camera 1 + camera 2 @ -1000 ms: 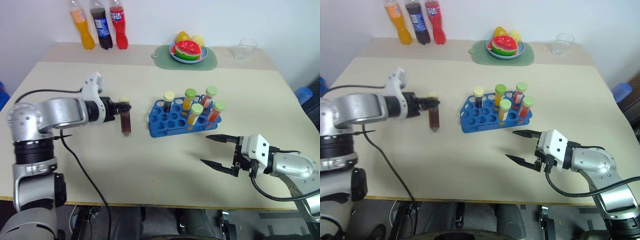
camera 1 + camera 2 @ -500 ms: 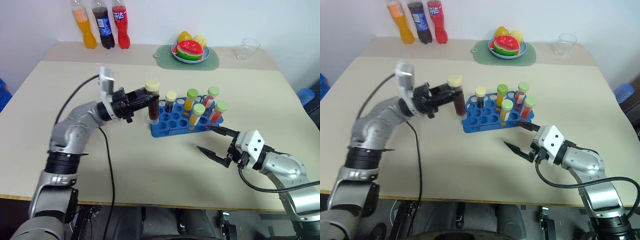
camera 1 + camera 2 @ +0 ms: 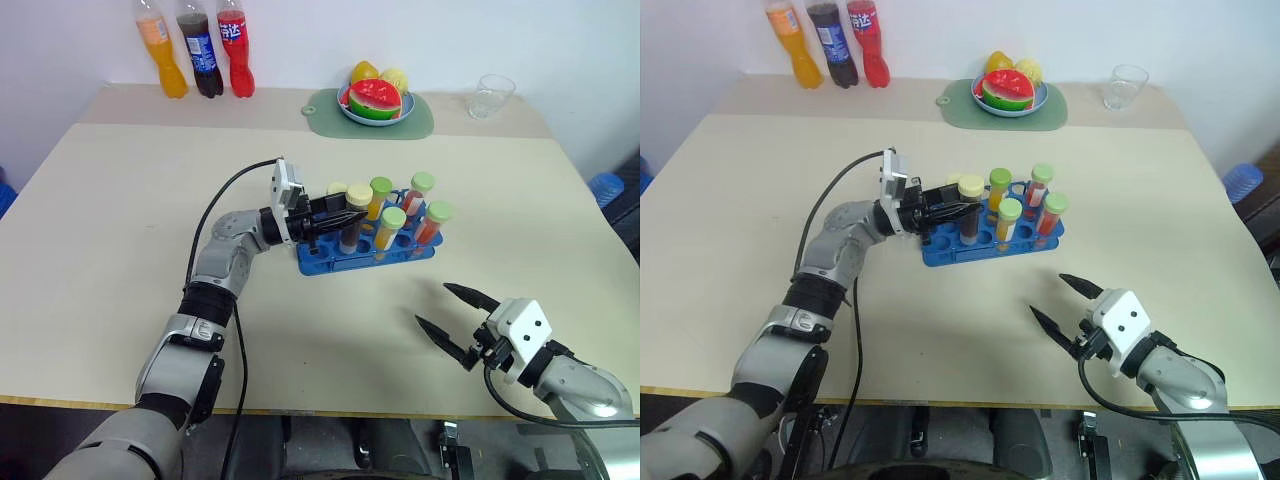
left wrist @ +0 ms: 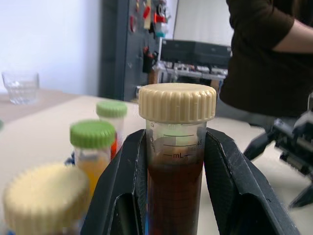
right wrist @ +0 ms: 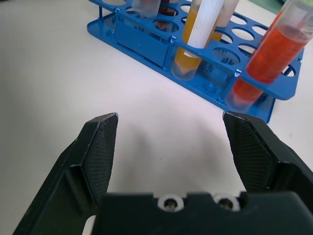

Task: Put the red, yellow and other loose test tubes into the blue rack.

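The brown tube goes to the rack

The left gripper [image 3: 345, 214] squeezes the brown tube [image 4: 176, 161] just under its pale cap and keeps it upright over the blue rack [image 3: 318, 262], likely so it can slide into a hole. The right gripper [image 3: 448, 314] waits near the table's front edge, fingers wide apart and empty.

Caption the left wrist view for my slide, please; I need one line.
Left gripper shut on the brown tube, pale cap up, beside green-capped tubes in the blue rack.
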### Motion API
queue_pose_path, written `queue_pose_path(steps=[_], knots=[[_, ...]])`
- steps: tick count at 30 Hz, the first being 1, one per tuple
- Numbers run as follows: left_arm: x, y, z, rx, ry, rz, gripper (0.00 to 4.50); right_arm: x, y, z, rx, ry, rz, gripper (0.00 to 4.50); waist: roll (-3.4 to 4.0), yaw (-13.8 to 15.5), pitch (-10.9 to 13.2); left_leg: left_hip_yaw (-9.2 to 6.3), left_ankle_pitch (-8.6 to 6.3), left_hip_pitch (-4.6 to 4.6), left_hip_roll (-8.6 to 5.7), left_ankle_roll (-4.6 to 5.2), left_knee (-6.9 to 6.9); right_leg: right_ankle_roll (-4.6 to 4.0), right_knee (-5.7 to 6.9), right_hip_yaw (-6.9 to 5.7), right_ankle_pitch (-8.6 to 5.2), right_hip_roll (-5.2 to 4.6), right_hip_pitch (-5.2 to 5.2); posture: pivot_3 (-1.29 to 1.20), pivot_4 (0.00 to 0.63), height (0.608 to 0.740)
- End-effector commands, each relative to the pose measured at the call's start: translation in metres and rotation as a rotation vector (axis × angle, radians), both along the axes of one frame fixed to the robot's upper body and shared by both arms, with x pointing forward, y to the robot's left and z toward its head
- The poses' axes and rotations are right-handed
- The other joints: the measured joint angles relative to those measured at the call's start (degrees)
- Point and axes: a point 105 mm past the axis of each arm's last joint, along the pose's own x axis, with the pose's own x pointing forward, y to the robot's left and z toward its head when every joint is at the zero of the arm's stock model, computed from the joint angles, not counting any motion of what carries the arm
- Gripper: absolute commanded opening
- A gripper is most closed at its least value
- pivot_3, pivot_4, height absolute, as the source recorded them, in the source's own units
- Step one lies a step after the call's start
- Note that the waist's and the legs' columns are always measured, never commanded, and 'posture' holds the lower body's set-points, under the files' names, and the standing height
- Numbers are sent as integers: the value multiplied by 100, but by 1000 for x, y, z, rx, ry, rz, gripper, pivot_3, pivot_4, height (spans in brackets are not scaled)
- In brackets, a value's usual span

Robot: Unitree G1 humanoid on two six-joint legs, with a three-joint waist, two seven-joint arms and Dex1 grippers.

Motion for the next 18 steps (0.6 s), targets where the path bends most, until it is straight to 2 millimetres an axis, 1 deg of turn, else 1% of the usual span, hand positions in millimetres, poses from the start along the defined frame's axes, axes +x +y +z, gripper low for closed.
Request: queue_pose_path(steps=[1,4,8,11,18], knots=[[-2,-1,0,27,-48,-11,1567,-4,0,13,4,-48,-13,3804,-1,6,-1,0,0,0,0,0,0,0,0,0,0,-1,0,0,150,740],[0,0,-4,47,-57,5,1567,-5,0,13,3,-48,-19,3804,-1,7,-1,1,0,0,0,0,0,0,-2,0,0,-1,2,0,150,740],[3,2,-16,80,-59,21,1567,-4,1,13,4,-52,-22,3804,0,7,-4,0,0,5,1,0,0,-1,0,0,0,-1,5,0,150,740],[3,3,-19,77,-47,23,1567,-4,1,13,6,-55,-20,3804,0,6,-7,0,0,8,1,0,0,-1,0,0,0,-1,10,0,150,740],[2,8,-18,68,-46,28,1567,-1,2,14,5,-59,-14,3804,1,4,-7,0,0,10,1,0,0,-1,1,0,0,-1,11,0,150,740]])
